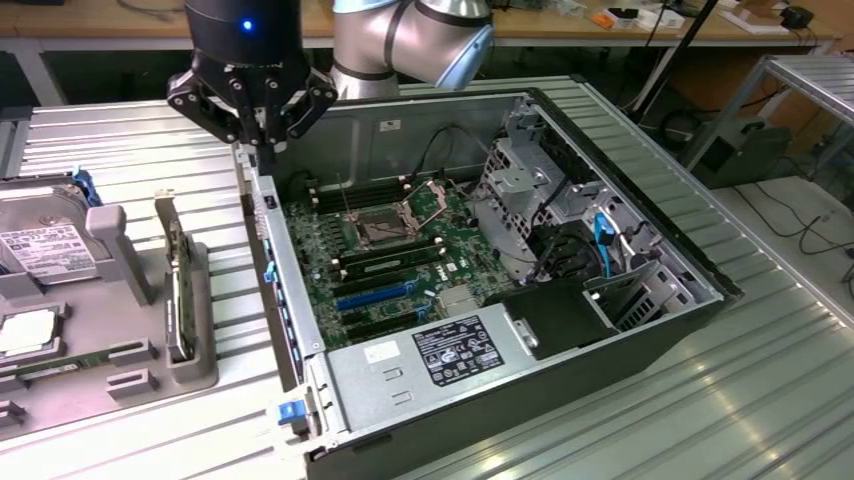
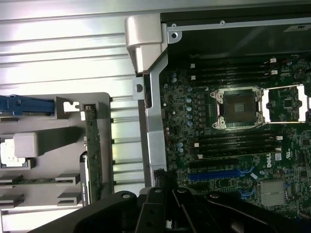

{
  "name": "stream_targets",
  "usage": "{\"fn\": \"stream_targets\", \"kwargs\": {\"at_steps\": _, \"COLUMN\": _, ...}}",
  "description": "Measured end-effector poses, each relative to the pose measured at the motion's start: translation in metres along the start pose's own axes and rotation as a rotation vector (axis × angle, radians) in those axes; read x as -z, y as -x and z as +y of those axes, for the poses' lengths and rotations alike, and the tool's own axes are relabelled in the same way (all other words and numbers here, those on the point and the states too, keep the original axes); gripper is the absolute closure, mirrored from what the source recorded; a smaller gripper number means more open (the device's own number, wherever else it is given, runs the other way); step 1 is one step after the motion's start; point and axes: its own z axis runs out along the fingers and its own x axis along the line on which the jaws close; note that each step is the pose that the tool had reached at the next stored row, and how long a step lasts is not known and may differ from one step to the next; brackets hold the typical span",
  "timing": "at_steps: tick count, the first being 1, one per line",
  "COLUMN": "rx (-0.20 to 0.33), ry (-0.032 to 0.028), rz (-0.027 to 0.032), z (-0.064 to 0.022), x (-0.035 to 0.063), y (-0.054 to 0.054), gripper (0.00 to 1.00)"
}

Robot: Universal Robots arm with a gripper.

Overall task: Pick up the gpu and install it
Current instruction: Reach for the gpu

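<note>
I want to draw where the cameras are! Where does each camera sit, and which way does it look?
Exterior view: off the arm, above the table, looking down slantwise into the open computer case; the arm and shut end effector show.
Wrist view: on the wrist, looking down at the case's edge; the end effector's dark body shows.
Both share the motherboard, the grey tray and the gpu standing on edge in it.

Black all over but for a blue light on its body, the gripper (image 1: 263, 140) has dark fingers (image 1: 220, 112). To one side of them lies the green motherboard (image 1: 387, 250) with bright blue slots (image 1: 374, 296). To the fingers' other side, the gpu (image 2: 92, 145) shows a green board edge in a plain grey tray (image 2: 48, 104), on the table (image 1: 747, 380) with its pale silver ribbed stripes.
</note>
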Motion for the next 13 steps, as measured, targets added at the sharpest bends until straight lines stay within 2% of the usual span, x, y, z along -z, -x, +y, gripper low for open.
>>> {"fn": "stream_targets", "kwargs": {"at_steps": 13, "rx": 0.000, "ry": 0.0000, "rz": 0.0000, "z": -0.0014, "x": -0.0006, "y": -0.015, "gripper": 0.90}}
